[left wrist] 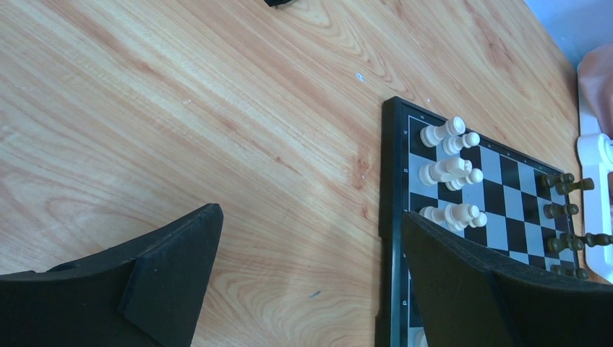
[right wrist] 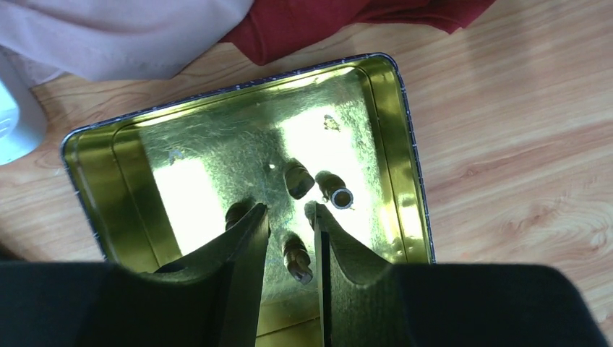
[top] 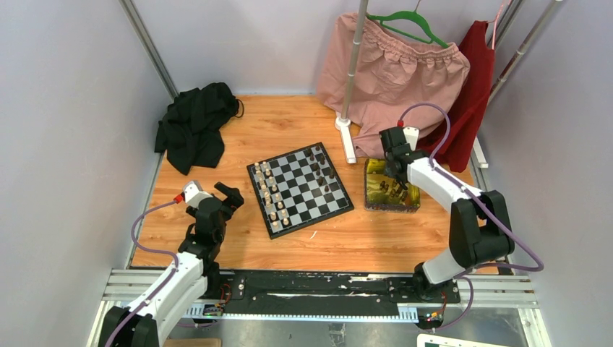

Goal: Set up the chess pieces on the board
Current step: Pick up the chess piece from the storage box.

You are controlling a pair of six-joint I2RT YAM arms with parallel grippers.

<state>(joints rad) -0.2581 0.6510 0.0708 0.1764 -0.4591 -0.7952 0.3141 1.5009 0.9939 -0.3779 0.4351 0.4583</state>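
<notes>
The board (top: 300, 189) lies in the middle of the table, with cream-white chess pieces (top: 271, 195) along its left side and dark ones (top: 322, 170) on its right side. My left gripper (top: 220, 199) hovers open and empty over bare wood just left of the board (left wrist: 390, 181), with cream pieces (left wrist: 452, 173) ahead. My right gripper (right wrist: 288, 210) is above the yellow tin (right wrist: 408, 144), its jaws narrowly apart above a lying dark piece (right wrist: 296, 256). A few more dark pieces (right wrist: 298, 179) lie in the tin. The top view shows this gripper (top: 396, 181) over the tin (top: 369, 189).
A black cloth (top: 195, 126) is heaped at the back left. A pink garment (top: 405, 72) and a red one (top: 470, 87) hang on a rack whose white foot (top: 347, 137) stands just behind the board and the tin.
</notes>
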